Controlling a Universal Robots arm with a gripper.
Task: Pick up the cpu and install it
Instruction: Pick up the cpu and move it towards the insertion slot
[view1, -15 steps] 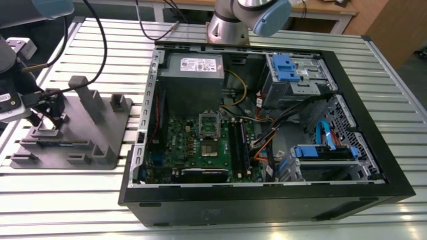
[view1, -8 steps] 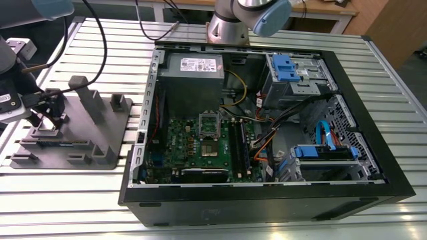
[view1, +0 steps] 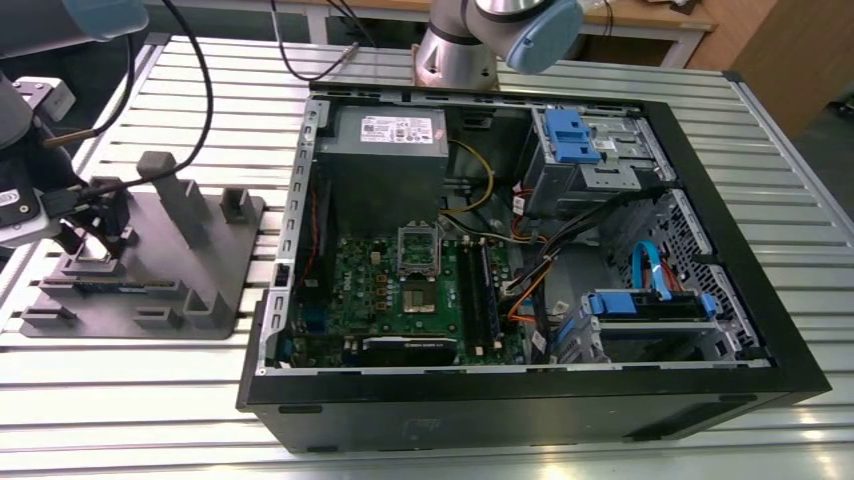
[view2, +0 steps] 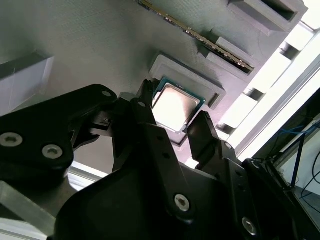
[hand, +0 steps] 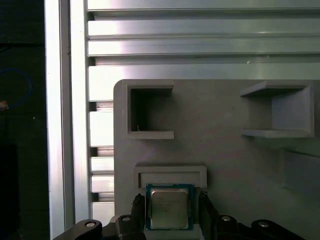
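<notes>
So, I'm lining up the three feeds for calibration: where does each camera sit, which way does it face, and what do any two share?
Exterior view: off the arm, high, looking down on the open computer case and grey fixture on the slatted table; the arm's base shows.
First wrist view: on the wrist, facing squarely onto the fixture; pincer fingers flank the cpu.
Second wrist view: on the wrist, looking obliquely along the fingers at the cpu.
Both wrist views share the cpu and open pincer.
</notes>
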